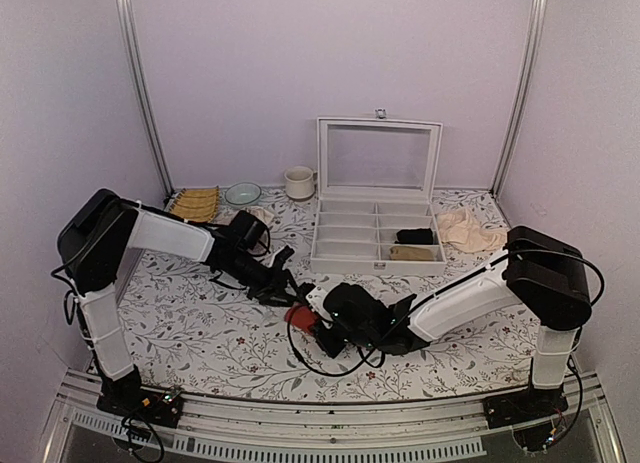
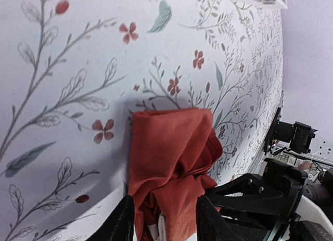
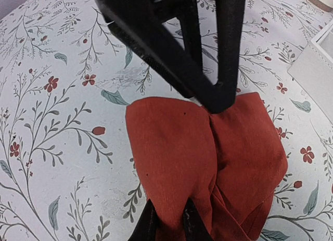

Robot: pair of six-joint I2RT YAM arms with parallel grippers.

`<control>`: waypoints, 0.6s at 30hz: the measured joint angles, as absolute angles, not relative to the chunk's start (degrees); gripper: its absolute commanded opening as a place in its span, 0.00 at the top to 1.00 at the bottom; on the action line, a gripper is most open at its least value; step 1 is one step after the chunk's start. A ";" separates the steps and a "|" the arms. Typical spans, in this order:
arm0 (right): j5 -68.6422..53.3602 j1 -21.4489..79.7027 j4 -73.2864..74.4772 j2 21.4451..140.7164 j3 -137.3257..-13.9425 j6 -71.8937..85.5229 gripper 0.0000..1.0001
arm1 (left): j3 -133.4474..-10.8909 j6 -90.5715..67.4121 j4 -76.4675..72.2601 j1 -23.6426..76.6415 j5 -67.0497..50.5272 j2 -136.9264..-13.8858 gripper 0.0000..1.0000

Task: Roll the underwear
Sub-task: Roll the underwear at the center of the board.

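Observation:
The red-orange underwear (image 1: pixel 297 316) lies bunched and folded on the floral tablecloth in front of the arms. In the left wrist view the underwear (image 2: pixel 171 157) fills the gap between my left gripper's fingers (image 2: pixel 124 223), and a sliver of cream waistband (image 2: pixel 159 229) shows low down. My left gripper (image 1: pixel 293 291) (image 2: pixel 165 223) is part open over the bundle. In the right wrist view my right gripper (image 3: pixel 170 225) pinches a fold of the underwear (image 3: pixel 171 147) at its near edge. My right gripper (image 1: pixel 318 321) sits on the cloth. A left finger (image 3: pixel 221 95) is just above the centre crease.
A white compartment box (image 1: pixel 378 238) with its lid up stands behind, holding dark and tan rolls. A pale beige cloth (image 1: pixel 468 230) lies to its right. A cup (image 1: pixel 298 183), a bowl (image 1: pixel 242 193) and a yellow ribbed cloth (image 1: pixel 195 203) sit at the back left.

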State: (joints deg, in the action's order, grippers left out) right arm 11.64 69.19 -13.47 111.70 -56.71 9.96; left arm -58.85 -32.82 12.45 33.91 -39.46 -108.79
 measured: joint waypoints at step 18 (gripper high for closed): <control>3.22 67.35 -20.43 110.96 -52.38 15.51 1.00 | -63.96 -32.60 13.06 32.75 -38.13 -110.41 0.60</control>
